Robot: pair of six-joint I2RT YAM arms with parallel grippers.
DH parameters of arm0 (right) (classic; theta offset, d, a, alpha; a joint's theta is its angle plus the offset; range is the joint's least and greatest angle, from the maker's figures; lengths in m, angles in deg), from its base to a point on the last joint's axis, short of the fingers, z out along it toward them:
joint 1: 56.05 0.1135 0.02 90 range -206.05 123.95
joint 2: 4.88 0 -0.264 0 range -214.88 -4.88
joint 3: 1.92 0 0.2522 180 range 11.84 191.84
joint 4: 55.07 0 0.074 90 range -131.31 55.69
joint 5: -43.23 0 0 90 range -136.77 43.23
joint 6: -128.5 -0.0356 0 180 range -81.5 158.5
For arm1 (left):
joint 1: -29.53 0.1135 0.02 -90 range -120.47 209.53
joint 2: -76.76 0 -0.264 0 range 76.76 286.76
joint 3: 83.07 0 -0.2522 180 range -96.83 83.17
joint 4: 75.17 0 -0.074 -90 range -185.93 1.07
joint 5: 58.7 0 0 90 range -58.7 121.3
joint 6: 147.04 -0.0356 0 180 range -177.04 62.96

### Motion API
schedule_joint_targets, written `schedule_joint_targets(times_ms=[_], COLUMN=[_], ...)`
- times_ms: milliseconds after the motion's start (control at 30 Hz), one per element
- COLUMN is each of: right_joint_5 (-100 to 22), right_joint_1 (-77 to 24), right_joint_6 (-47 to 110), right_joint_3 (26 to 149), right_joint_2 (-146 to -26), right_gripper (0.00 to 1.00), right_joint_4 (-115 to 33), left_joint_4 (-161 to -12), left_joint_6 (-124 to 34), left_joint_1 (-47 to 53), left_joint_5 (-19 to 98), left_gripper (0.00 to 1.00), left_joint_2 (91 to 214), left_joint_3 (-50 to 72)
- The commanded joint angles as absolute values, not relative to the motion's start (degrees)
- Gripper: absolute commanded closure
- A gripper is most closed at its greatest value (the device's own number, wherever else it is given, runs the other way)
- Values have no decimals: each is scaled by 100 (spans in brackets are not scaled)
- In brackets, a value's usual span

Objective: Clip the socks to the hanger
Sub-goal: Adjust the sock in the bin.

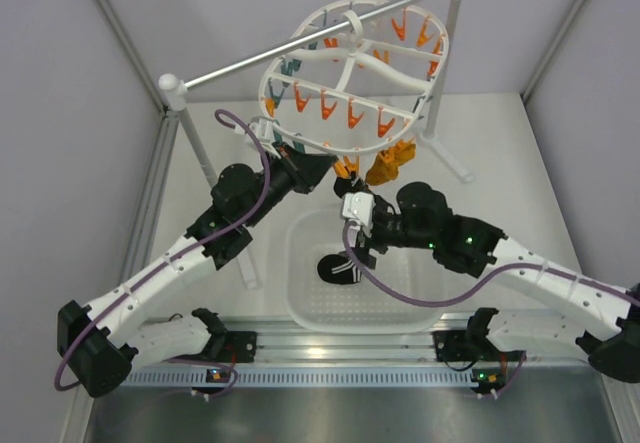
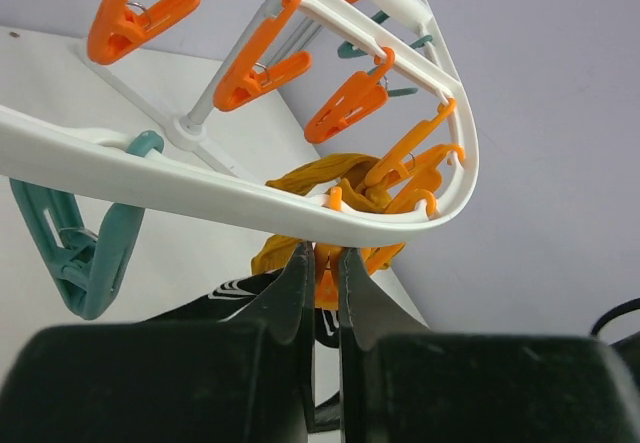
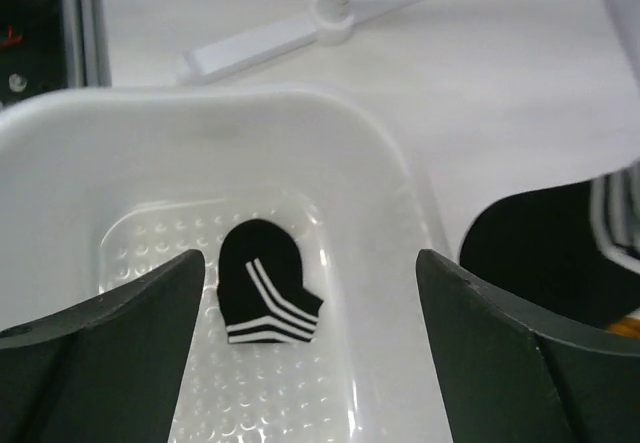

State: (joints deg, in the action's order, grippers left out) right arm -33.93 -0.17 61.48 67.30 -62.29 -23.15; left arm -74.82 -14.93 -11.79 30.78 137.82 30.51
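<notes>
While seemingly unobstructed, right claw [image 3: 310, 263] over basket [image 3: 300, 103].

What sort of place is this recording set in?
Likely a lab test cell mocked up for laundry drying: a white plastic oval peg hanger hung from a silver metal rod, and a white perforated plastic basket holding a black white-striped sock.

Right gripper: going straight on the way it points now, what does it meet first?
Probably the small black fabric sock with white stripes, lying in the white perforated plastic basket; nothing shows in between, though depth is unclear.
</notes>
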Motion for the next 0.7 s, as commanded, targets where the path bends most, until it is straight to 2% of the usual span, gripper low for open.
schedule_joint_targets(times_ms=[0,67,100,133,233,400,667], right_joint_5=[-2717,-2761,-2769,-2883,-3365,-4070,-4431], right_joint_1=[73,81,81,73,73,99,99], right_joint_6=[6521,6565,6513,6408,5741,4450,4157], right_joint_3=[6607,6546,6545,6510,6248,5939,5737], right_joint_2=[-6805,-7200,-7334,-7439,-7756,-8073,-8652], right_gripper=[14,22,31,36,46,50,55], right_joint_4=[-1706,-1722,-1757,-1827,-2248,-2601,-2970], left_joint_4=[-7214,-7214,-7223,-7232,-7232,-7223,-7267], left_joint_6=[-1450,-1450,-1476,-1485,-1511,-1564,-1573], left_joint_1=[-1142,-1134,-1134,-1142,-1142,-1142,-1142], left_joint_5=[2954,2963,2954,2954,2954,2919,2875], left_gripper=[100,100,100,100,100,100,100], left_joint_2=[13811,13793,13793,13802,13802,13829,13846], left_joint_3=[3017,3017,3017,3017,3017,3017,3052])
